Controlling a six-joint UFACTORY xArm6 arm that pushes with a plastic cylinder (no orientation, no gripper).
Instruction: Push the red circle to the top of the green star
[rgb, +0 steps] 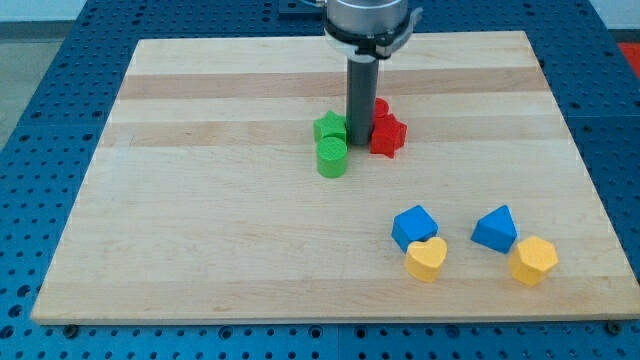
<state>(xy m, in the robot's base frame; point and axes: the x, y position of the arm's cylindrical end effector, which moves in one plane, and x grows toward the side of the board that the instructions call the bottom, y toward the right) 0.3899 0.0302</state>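
The green star (328, 127) lies near the middle of the wooden board (200, 200). The red circle (382, 106) shows only as a small part behind the rod, just above a red star (389, 136). My tip (359, 150) stands between the green star on its left and the red star on its right, close to both. A green circle (332, 158) lies right below the green star, at the tip's lower left.
At the view's lower right lie a blue cube (413, 226) with a yellow heart (427, 260) below it, and a blue triangle-like block (495, 229) with a yellow hexagon (533, 262) below it.
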